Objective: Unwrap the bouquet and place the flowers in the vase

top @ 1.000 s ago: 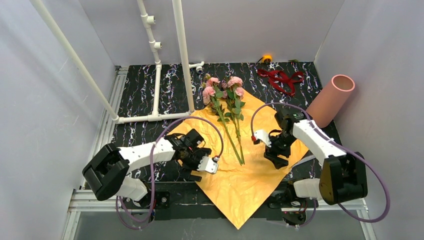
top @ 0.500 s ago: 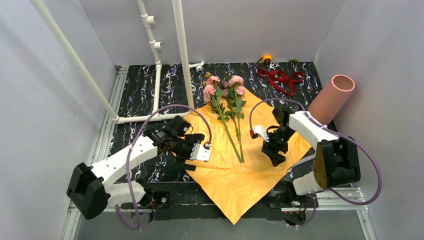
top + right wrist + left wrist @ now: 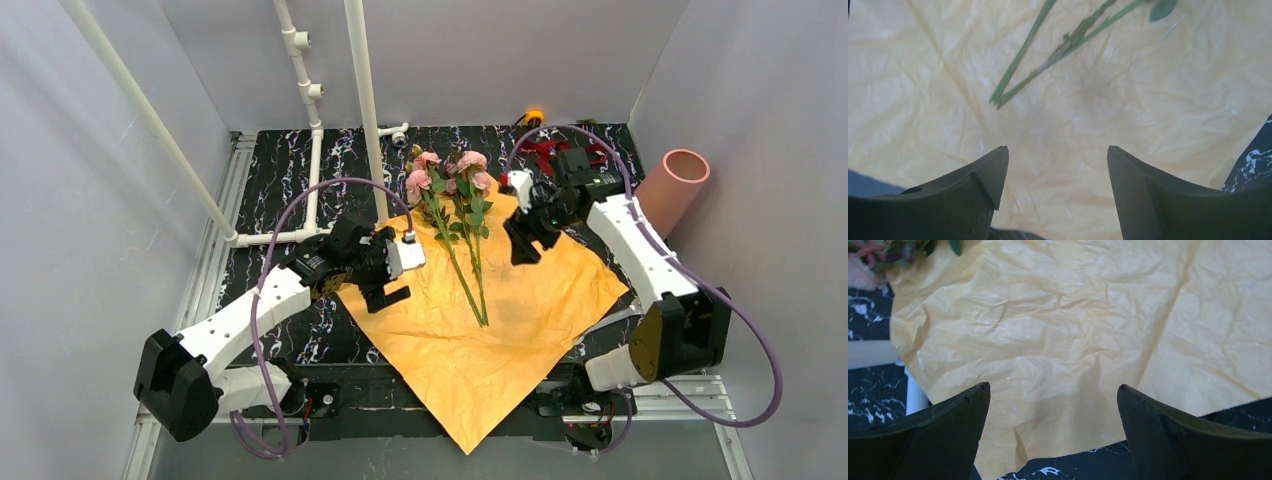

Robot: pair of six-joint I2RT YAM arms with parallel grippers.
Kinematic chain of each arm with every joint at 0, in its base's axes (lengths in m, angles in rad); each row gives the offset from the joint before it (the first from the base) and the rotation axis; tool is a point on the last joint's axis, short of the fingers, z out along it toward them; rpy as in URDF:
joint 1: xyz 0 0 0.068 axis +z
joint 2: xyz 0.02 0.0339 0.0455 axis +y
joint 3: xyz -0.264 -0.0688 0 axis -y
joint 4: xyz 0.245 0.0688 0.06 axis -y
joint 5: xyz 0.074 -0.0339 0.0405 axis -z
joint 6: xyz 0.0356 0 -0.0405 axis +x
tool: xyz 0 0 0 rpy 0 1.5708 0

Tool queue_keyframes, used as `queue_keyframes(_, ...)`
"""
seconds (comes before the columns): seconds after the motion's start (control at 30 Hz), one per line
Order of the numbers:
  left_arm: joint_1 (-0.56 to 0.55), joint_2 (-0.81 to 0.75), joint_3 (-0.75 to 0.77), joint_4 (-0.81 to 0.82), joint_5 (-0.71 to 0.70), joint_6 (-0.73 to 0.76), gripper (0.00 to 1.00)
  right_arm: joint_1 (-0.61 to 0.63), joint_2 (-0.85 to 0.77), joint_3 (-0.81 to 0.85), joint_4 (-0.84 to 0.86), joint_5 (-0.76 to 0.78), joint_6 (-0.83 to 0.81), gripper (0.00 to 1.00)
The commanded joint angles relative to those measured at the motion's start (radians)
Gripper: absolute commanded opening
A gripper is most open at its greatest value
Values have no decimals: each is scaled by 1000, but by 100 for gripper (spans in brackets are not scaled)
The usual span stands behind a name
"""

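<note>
My right pincer [image 3: 522, 243] has just swung up from the right-hand middle of the wrapping paper [image 3: 520, 310] to its far edge, and now hangs beside the flower heads. My left pincer [image 3: 385, 296] has risen over the sheet's left corner. Both stand wide open and hold nothing. In each wrist view I see only bare crinkled orange sheet between my jaws, and the right one also shows the cut stem ends [image 3: 1020, 82] lying ahead of the fingertips.

I judge the unwrapping to be finished. The paper lies spread flat on the black marbled surface [image 3: 290, 180], and the dark red ribbon [image 3: 540, 150] sits apart at the far side, partly hidden behind my right arm. The flowers [image 3: 455, 215] lie loose on the sheet between my two pincers, heads pointing away from me and stems toward me. What remains is to pick them up.

The vase [image 3: 672, 190] stands against the right wall, well apart from the flowers, its mouth showing. From above I cannot be sure whether it is upright or leaning.

I can read no brand, label or writing anywhere.
</note>
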Motion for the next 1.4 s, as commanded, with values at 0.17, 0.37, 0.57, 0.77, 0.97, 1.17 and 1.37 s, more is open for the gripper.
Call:
queue_keyframes(0.17,97,-38,-24,228,-198,-379,98,253,323,326,290,258,539,79)
queue_keyframes(0.37,104,-69,-81,310,-271,-423,98,368,545,549,285,413,638,68)
queue_keyframes(0.57,104,-75,-79,346,-294,-403,98,386,715,693,253,481,663,60)
queue_keyframes(0.77,104,-87,-82,333,-301,-394,98,391,811,739,263,526,679,54)
queue_keyframes(0.97,104,-94,-97,336,-307,-387,98,393,870,771,279,535,686,42)
queue_keyframes(1.17,104,-93,-98,339,-315,-372,98,393,870,802,254,508,743,18)
queue_keyframes(1.37,106,-79,-84,314,-305,-385,98,390,762,731,258,505,780,1)
